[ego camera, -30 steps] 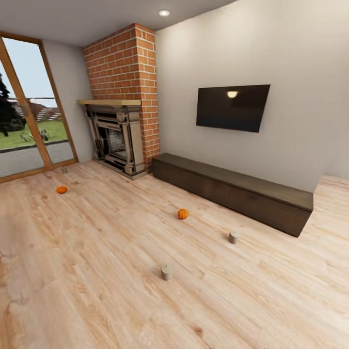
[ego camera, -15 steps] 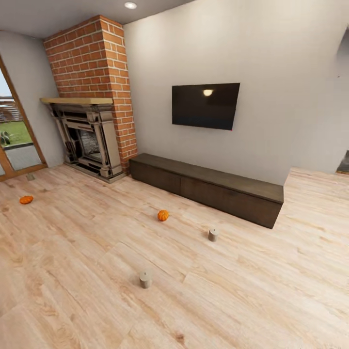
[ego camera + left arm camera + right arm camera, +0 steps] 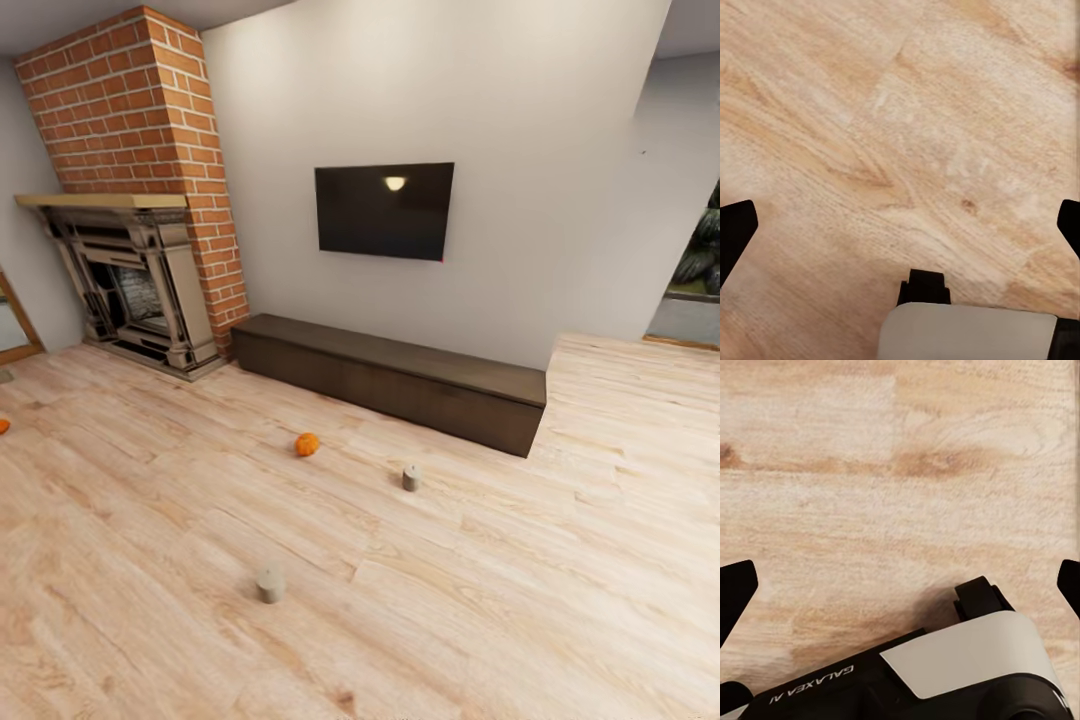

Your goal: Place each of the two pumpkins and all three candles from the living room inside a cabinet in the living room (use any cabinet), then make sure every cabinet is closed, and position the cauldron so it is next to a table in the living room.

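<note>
Both grippers, left (image 3: 900,225) and right (image 3: 900,585), are seen spread wide above bare wooden floor (image 3: 500,600). On it, a candle (image 3: 269,585) stands nearest at 11 o'clock; a second candle (image 3: 410,477) and a pumpkin (image 3: 307,444) lie beyond, well apart. The shut cabinet (image 3: 400,385) is set against the wall at 12 o'clock, below a television (image 3: 384,210).

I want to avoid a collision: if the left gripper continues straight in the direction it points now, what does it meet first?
Most likely the wooden floor: the open left gripper points at bare planks with nothing between, though its height above them is unclear.
</note>
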Robot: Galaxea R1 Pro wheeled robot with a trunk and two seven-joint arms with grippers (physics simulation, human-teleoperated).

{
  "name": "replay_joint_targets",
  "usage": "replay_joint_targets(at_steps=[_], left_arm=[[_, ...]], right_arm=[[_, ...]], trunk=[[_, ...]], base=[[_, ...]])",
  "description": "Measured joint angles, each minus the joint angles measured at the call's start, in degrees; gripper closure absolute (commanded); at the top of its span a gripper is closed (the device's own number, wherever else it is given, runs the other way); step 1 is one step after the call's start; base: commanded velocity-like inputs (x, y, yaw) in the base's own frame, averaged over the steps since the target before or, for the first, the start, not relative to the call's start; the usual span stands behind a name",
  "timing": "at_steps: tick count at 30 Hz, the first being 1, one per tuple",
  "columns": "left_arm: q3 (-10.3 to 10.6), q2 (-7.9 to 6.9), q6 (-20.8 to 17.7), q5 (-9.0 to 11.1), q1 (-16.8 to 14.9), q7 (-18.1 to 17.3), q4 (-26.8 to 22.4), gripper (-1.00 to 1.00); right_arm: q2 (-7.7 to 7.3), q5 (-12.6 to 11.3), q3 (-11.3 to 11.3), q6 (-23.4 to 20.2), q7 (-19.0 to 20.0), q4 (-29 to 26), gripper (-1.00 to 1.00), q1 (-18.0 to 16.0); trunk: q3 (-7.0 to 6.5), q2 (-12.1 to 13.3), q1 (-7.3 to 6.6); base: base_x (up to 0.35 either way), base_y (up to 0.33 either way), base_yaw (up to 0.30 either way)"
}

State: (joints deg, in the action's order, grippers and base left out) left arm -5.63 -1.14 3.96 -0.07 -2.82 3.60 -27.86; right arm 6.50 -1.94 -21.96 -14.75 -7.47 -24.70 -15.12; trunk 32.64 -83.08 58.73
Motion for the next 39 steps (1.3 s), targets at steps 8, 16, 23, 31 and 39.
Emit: replay_joint_targets(at_steps=[8,16,23,31,39], left_arm=[[0.0,0.0,0.1,0.0,0.0,0.0,0.0,-1.0],[0.1,0.0,0.1,0.1,0.0,0.0,0.0,-1.0],[0.1,-0.01,0.1,0.1,0.0,0.0,0.0,-1.0],[0.1,0.0,0.1,0.1,0.0,0.0,0.0,-1.0],[0.1,0.0,0.1,0.1,0.0,0.0,0.0,-1.0]], right_arm=[[0.0,-0.1,-0.2,0.0,0.0,0.0,-1.0,0.0],[0.0,0.0,-0.1,0.3,0.0,-0.1,-1.0,0.0],[0.0,-0.1,-0.2,0.3,0.0,-0.1,-1.0,0.0],[0.0,-0.1,-0.2,0.3,0.0,-0.1,-1.0,0.0],[0.01,-0.1,-0.2,0.3,0.0,-0.1,-1.0,0.0]], trunk=[[0.6,0.0,0.0],[0.74,0.0,0.0],[0.75,0.0,0.0],[0.75,0.0,0.0],[0.75,0.0,0.0]], base=[[0.144,0.0,-0.202],[0.312,0.0,-0.165],[0.319,-0.032,-0.144],[0.285,-0.187,-0.274],[0.255,-0.243,-0.28]])
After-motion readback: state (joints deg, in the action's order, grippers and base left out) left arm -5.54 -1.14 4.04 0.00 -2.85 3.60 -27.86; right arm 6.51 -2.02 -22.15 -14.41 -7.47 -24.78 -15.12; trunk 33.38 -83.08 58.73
